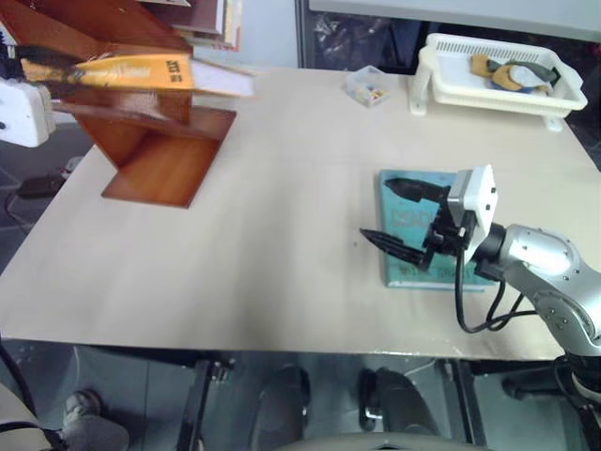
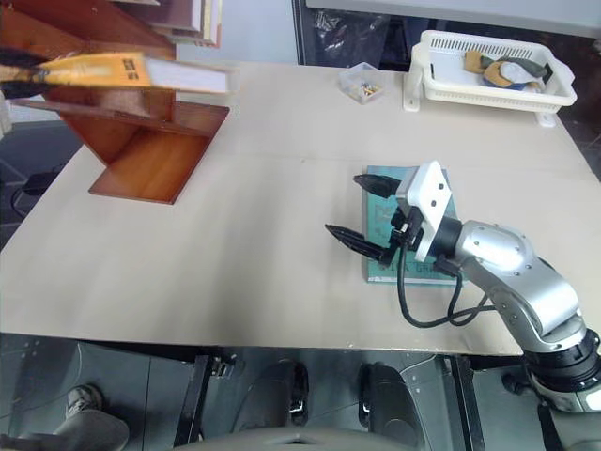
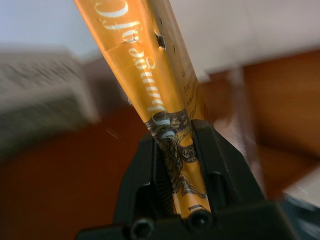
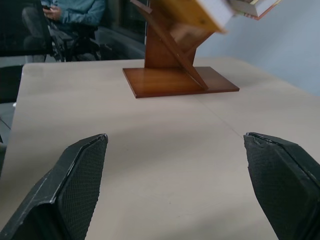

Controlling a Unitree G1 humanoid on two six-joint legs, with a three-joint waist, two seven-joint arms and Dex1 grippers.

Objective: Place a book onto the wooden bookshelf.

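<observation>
The large reddish-brown polished wooden bookshelf (image 1: pixel 155 141) stands at the table's (image 1: pixel 282 272) far left. The thick orange-yellow paperback book (image 1: pixel 141 73) is held above its base by the left gripper (image 3: pixel 175 165). The white plastic basket (image 1: pixel 493 80) sits at the far right; the small clear box (image 1: pixel 366 85) lies just left of it. The thinner teal book (image 1: pixel 404 230) lies near the right front, under the wide-spread right gripper (image 1: pixel 399 216).

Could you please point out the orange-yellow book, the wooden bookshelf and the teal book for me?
Orange-yellow book (image 1: pixel 131 71), left eye view, on its orange spine.
Wooden bookshelf (image 1: pixel 160 169), left eye view, on its flat base panel.
Teal book (image 2: pixel 380 258), right eye view, on its cover's near left part.
</observation>
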